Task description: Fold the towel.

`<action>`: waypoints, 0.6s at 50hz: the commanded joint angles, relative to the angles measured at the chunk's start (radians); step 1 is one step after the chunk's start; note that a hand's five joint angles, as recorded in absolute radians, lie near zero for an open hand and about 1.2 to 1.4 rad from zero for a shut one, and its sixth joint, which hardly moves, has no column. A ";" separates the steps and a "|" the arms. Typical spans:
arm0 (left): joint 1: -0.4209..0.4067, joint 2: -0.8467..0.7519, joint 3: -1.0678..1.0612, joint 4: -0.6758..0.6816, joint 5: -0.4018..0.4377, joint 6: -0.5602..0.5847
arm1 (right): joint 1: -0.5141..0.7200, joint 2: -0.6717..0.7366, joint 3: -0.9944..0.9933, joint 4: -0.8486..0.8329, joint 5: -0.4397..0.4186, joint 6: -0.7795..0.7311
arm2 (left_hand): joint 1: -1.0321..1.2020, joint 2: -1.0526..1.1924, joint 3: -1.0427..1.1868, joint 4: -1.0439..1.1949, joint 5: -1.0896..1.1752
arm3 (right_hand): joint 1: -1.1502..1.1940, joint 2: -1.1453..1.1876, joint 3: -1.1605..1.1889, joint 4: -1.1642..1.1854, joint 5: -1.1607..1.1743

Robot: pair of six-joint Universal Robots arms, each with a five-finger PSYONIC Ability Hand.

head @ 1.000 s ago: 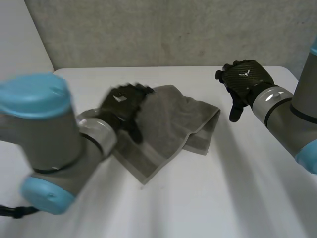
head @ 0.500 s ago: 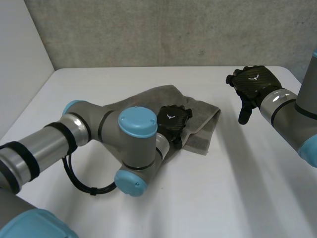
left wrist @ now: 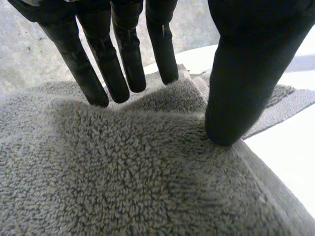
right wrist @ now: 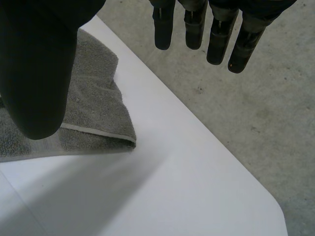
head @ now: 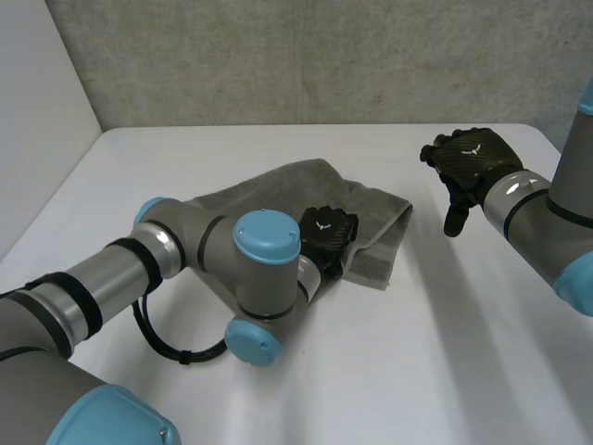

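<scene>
The left robot hand (head: 326,230) has come down onto the towel (head: 278,190).
Its straight fingers (left wrist: 129,59) press the towel on the bench (head: 417,352); the right robot hand (head: 473,158) hovers apart, fingers loose.

The towel (head: 269,185) is showing matt grey terry cloth, rough and looped, with a flatter woven band (head: 369,264) at its 4 o'clock edge. The table (head: 417,352) is looking smooth, matt white. The left hand (head: 326,232) and right hand (head: 473,158) are showing black weave-patterned backs, slightly shiny.
</scene>
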 commanded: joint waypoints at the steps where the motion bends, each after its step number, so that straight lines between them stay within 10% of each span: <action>1: 0.001 -0.003 -0.001 -0.012 -0.001 0.036 | 0.001 0.003 0.001 0.000 0.000 0.000 | 0.670 0.672 0.672 0.684 0.685 | -0.024 -0.042 -0.034 -0.053 -0.047; 19: 0.052 0.555 -0.331 -0.044 -0.063 0.100 | 0.007 0.014 -0.019 -0.002 0.014 0.046 | 0.671 0.673 0.673 0.685 0.687 | -0.024 -0.042 -0.034 -0.053 -0.047; 30: 0.104 0.776 -0.512 -0.045 -0.058 0.112 | 0.012 0.115 0.008 0.002 -0.021 0.661 | 0.671 0.673 0.673 0.685 0.687 | -0.024 -0.042 -0.034 -0.053 -0.047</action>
